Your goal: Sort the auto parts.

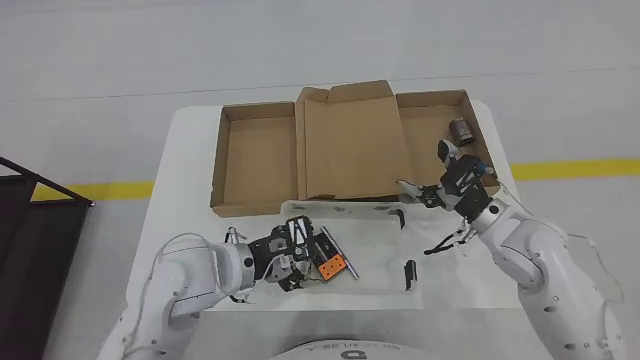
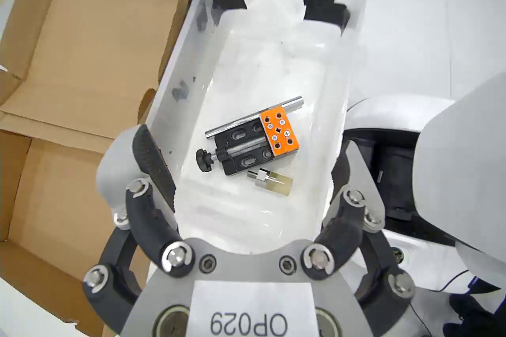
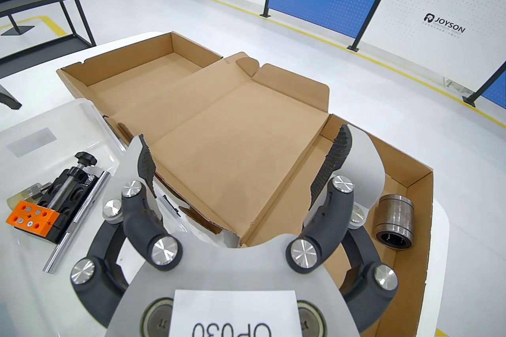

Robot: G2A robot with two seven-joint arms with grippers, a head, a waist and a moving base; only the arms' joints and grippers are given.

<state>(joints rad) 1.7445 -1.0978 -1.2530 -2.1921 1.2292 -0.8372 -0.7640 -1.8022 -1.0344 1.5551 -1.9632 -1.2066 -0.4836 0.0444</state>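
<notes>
We find the left gripper [image 2: 241,147] nearest the robot, hanging over the left end of a clear plastic tray [image 2: 189,50], its fingers [image 2: 152,160] spread wide and nothing between them. Three parts lie on the tray floor beneath it: a small vise [image 2: 253,143] with a black body, an orange block at one end and a black knob at the other; a steel rod [image 2: 253,117] lying along one side of the vise, against it; and a short fitting [image 2: 270,180], threaded metal at one end and pale translucent at the other, just beside the vise on its opposite side, contact not determinable. We note two black latches [image 2: 324,4] at the tray's right end. The tray stands on a white table [image 1: 190,160], its far long side just beside a cardboard box [image 1: 350,150]. The right gripper [image 3: 243,143] hangs above the tray's far right corner and the box's near wall, likewise wide open and carrying nothing. The box lies opened flat, a broad middle panel flanked by a walled compartment on either side. In the right compartment, towards its far end, a metal cylindrical bearing [image 3: 395,222] lies on its side near the outer wall, well apart from the parts in the tray and clear of both grippers. Beyond the table a yellow line [image 1: 570,168] crosses the pale floor [image 1: 300,20]
</notes>
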